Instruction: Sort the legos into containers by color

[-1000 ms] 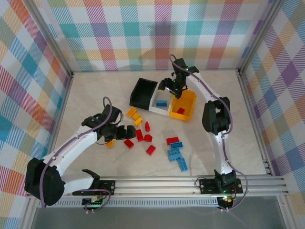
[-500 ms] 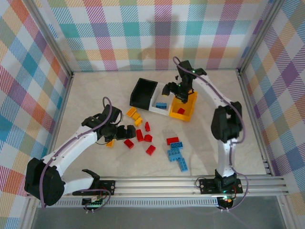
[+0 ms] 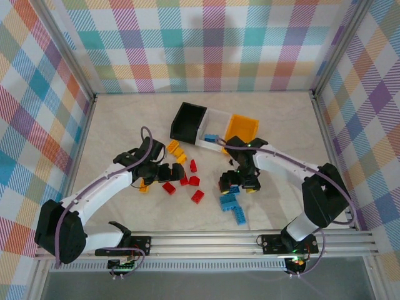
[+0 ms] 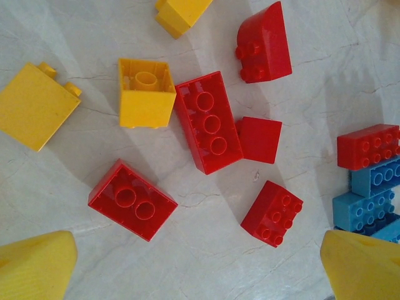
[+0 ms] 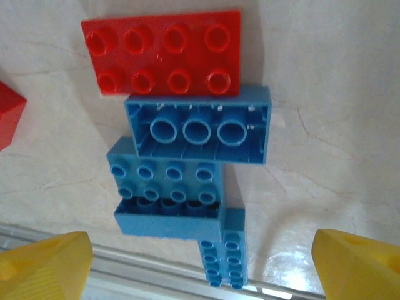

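Red legos [image 3: 194, 180] lie scattered mid-table, yellow ones [image 3: 172, 147] to their left, and light blue ones [image 3: 229, 201] in a cluster toward the front. My left gripper [image 3: 174, 175] hangs open over the red bricks; in its wrist view two red bricks [image 4: 132, 199] [image 4: 272, 213] lie between the yellow fingertips [image 4: 34, 267], untouched. My right gripper [image 3: 236, 185] is open above a flat red brick [image 5: 164, 52] and the blue cluster [image 5: 165, 181], holding nothing. The black bin [image 3: 187, 120], white bin [image 3: 220, 119] and yellow-orange bin [image 3: 242, 128] stand side by side at the back; a blue brick [image 3: 211, 137] lies in the white one.
An aluminium rail [image 3: 250, 239] runs along the near table edge, just below the blue cluster, and shows as the rail [image 5: 156, 265] in the right wrist view. Checked walls enclose the table on three sides. One yellow brick [image 3: 144, 186] sits beside my left arm.
My right arm has swung from above the yellow-orange bin down to the red and blue bricks at mid-table. My left gripper has edged right toward the red bricks.
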Tool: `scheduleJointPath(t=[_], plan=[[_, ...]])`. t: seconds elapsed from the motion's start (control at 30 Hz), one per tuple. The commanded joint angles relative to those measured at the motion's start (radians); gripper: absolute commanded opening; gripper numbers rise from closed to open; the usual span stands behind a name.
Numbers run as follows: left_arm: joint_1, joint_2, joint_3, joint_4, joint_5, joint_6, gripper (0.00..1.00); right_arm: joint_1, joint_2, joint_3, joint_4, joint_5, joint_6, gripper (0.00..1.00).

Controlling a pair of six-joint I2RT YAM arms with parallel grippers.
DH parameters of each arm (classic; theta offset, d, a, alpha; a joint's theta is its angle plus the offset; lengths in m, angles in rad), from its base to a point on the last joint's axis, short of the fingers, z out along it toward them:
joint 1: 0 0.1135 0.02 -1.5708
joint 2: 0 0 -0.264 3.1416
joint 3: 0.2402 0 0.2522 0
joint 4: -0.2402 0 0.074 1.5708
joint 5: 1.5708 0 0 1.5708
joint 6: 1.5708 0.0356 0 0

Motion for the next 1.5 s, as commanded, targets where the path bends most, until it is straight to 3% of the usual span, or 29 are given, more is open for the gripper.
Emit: scheduleJointPath(t=[0.0, 0.6, 1.13, 1.37, 1.47], plan=[[-0.016, -0.017, 0.004, -0.008, 0.005, 0.002, 1.0, 0.01, 0.071, 0.022, 0.072, 0.028, -0.008, 0.91], [-0.016, -0.051, -0.021, -0.05, -0.026, 0.032, 1.0, 0.009, 0.296, 0.128, 0.093, 0.096, -0.078, 0.86], [-0.016, -0.036, -0.027, -0.04, -0.021, 0.044, 1.0, 0.009, 0.29, 0.046, 0.105, 0.107, -0.047, 0.83], [-0.016, -0.042, -0.031, -0.036, -0.023, 0.032, 1.0, 0.008, 0.282, 0.057, 0.096, 0.124, -0.041, 0.66], [-0.016, -0.049, -0.036, -0.038, -0.027, 0.026, 1.0, 0.009, 0.262, 0.068, 0.076, 0.149, -0.042, 0.65]])
